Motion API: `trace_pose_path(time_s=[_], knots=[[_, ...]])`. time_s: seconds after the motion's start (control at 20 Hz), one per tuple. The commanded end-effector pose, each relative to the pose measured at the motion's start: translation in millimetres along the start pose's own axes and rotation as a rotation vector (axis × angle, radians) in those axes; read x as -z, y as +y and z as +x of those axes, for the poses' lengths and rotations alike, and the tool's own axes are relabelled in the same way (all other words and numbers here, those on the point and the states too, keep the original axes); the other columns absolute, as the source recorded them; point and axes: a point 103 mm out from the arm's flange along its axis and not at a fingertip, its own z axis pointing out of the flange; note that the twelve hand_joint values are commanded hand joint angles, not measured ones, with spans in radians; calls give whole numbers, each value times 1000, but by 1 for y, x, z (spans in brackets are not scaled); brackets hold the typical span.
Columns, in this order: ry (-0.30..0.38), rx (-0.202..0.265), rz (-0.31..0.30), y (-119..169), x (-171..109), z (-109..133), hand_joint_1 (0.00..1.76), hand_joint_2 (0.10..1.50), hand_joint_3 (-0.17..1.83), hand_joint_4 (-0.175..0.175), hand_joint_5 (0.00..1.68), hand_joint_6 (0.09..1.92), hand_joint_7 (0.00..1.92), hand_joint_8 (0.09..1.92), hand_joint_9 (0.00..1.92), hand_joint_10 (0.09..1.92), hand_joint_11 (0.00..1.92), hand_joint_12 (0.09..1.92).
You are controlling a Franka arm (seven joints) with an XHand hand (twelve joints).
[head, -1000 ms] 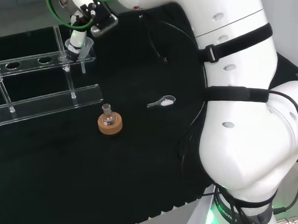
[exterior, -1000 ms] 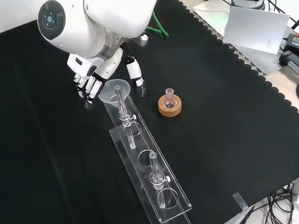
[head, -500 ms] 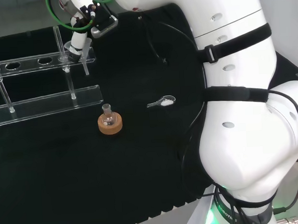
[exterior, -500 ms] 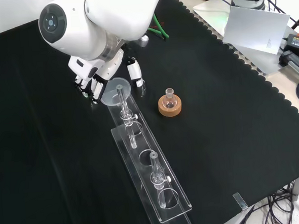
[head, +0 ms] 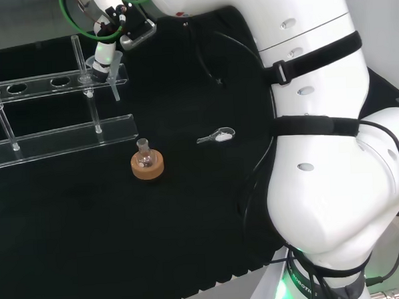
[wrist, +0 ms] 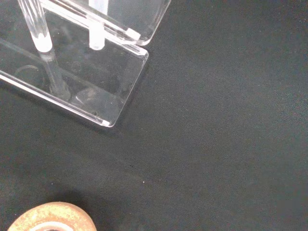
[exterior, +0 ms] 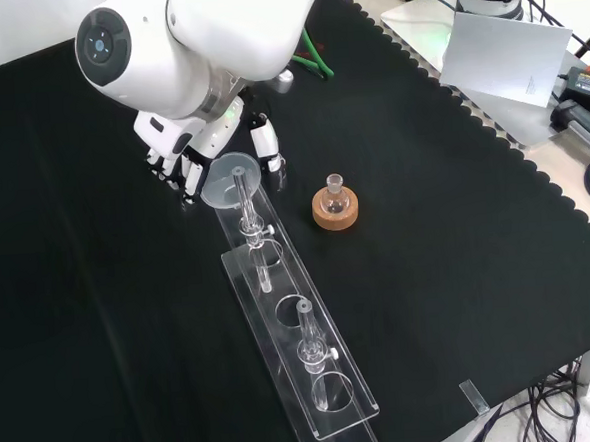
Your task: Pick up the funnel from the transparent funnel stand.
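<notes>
Small flask (exterior: 334, 192) upright on cork ring (exterior: 334, 210), mid-table on black cloth (exterior: 456, 231), apart from other ware; cork ring also in wrist view (wrist: 50, 219). In head view flask (head: 144, 152) w/ ring (head: 147, 167) sits near table centre; a clear spoon (head: 216, 136) w/ white powder lies flat to its right, well apart. Past cloth's scalloped far-right edge in front view: grey sheet (exterior: 503, 58) on pale surface, cables (exterior: 582, 83) at right edge.
</notes>
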Motion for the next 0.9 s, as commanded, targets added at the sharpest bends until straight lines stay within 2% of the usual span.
trace_pose_path(time_s=[0.05,0.3,0.9], knots=[[24,-7,-25,-2,-5,-5,553,713,26,22,533,87,892,458,384,697,0,1078],[47,-12,-64,-5,-3,-7,586,725,30,10,615,87,969,445,448,656,0,1112],[101,-39,-165,-22,7,-17,663,740,41,28,718,87,1080,396,574,544,0,1223]])
